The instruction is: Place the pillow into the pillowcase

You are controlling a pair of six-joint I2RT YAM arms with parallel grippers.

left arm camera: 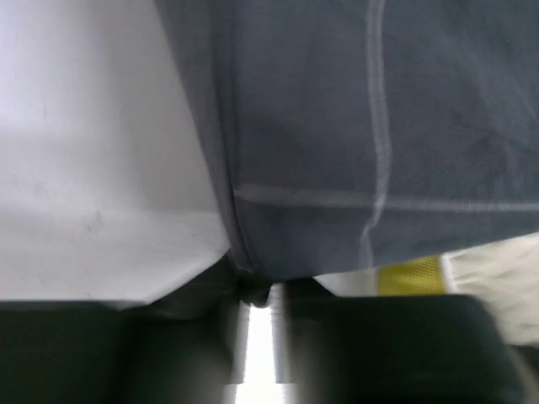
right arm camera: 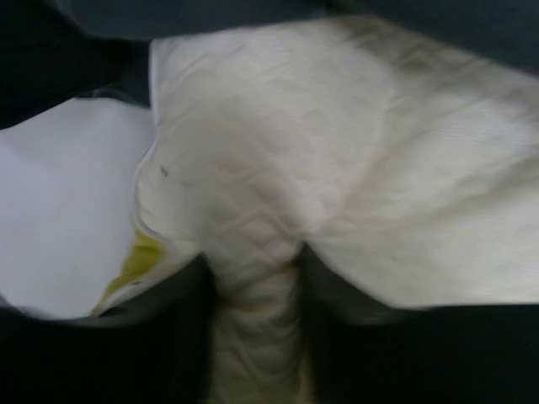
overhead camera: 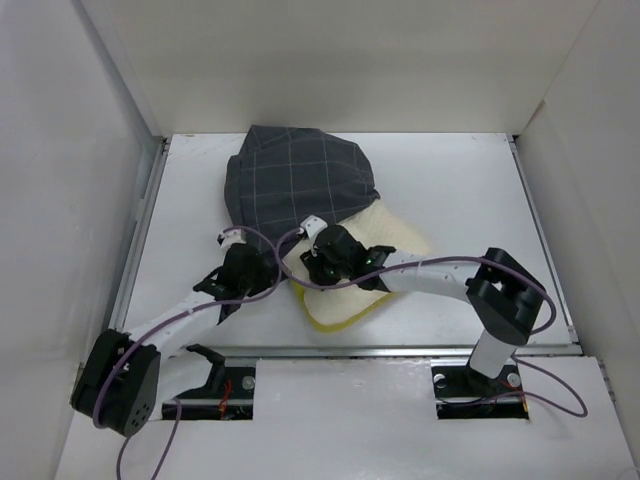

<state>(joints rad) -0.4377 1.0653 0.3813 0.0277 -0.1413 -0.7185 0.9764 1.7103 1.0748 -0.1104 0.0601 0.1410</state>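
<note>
Pillow fold in part-closed right tool

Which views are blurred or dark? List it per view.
Top view: sharp, evenly lit, no glare. Left wrist: pillowcase soft-focused, left tool dark and blurred. Right wrist: pillow smeared, edges unsharp, bottom dark.

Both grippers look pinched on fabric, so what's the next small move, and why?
Probably the right gripper should push its pinched fold of pillow deeper into the pillowcase while the left gripper holds the case's edge; the pillow's near end lies outside.
</note>
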